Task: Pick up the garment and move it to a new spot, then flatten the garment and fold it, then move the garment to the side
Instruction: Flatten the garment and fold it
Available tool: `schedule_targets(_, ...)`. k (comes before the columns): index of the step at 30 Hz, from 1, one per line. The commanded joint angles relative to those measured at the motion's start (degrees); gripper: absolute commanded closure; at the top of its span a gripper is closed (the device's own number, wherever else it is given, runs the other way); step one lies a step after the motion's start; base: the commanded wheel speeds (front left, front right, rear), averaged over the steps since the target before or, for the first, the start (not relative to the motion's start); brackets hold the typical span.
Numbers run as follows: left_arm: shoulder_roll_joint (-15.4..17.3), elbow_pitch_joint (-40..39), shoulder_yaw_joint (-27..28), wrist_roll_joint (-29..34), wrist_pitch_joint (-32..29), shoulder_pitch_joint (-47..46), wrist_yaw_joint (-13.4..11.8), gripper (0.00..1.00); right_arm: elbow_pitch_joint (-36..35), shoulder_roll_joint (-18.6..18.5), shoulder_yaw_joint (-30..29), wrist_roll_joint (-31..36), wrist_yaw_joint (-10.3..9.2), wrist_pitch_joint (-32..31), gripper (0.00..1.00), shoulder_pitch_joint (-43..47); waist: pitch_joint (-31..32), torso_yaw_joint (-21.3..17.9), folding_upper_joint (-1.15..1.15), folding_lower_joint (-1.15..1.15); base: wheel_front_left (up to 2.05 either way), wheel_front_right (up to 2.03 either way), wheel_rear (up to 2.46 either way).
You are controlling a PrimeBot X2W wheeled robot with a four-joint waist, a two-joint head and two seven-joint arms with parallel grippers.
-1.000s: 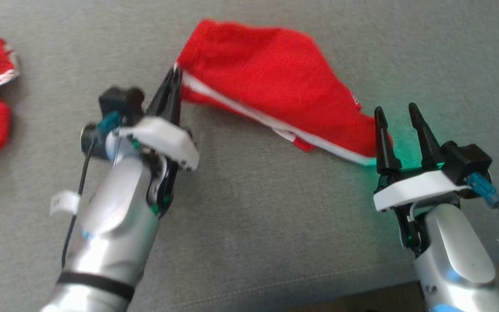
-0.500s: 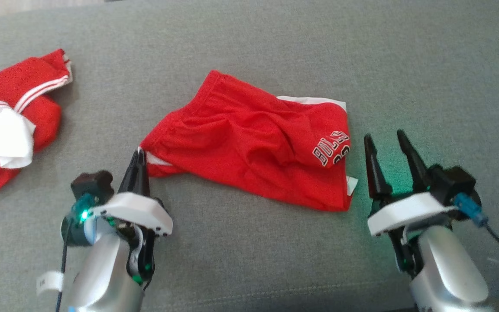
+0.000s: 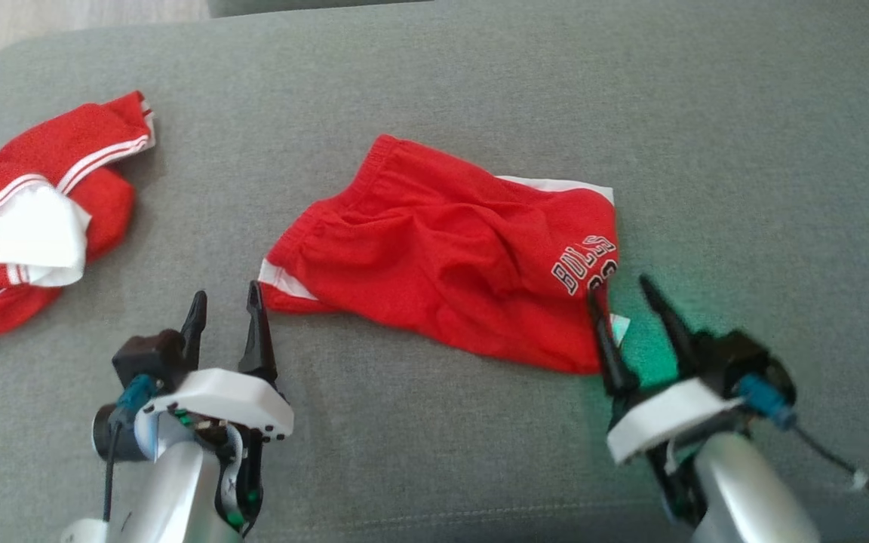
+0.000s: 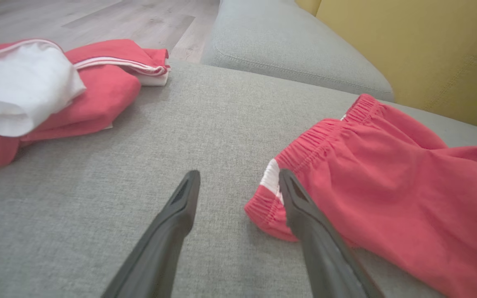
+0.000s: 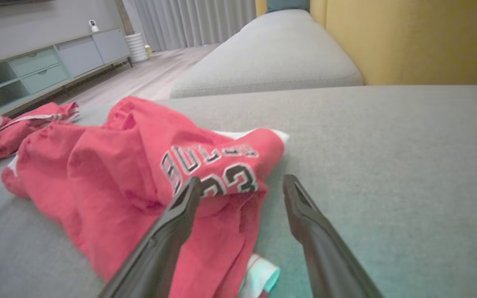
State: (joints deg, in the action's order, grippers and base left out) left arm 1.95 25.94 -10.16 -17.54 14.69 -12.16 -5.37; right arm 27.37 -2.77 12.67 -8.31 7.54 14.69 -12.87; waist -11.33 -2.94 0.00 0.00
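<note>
garment (image 3: 442, 256) released by left tool (image 3: 225, 294), now wide, right tool (image 3: 618, 289) wide at hem, red pile (image 3: 95, 196) apart

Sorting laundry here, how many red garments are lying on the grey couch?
2: the Bulls shorts in the middle of the cushion, and a crumpled red-and-white heap at the left edge, which may hide more.

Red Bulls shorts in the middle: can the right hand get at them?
Probably yes: the right hand is open at the lettered corner of the shorts, with nothing in between.
</note>
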Motion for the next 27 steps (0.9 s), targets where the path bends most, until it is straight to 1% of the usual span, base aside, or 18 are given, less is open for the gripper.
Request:
schedule_targets(1,0.93,-2.23,1.7,0.3,0.3,-0.43,-0.43,0.0,-1.02,-0.1,2.43,0.6,-0.05,0.31,0.0,1.18,0.2,0.49,0.0,0.0,0.0,0.0,0.0)
schedule_targets(8,0.93,-2.81,1.41,0.1,0.3,0.01,-0.8,0.0,0.14,-0.3,5.43,2.11,-0.05,0.31,0.0,3.6,0.28,1.32,0.0,0.0,0.0,0.0,0.0)
schedule_targets(20,0.93,-3.01,1.12,0.06,0.3,-0.37,-0.7,0.0,1.86,-0.6,5.09,2.77,-0.05,0.31,0.0,5.09,-0.26,1.78,0.0,0.0,0.0,0.0,0.0)
schedule_targets(27,0.93,-2.96,1.2,0.26,0.3,0.11,-0.76,0.0,2.02,-0.61,5.3,2.97,-0.05,0.31,0.0,6.06,0.0,1.24,0.0,0.0,0.0,0.0,0.0)
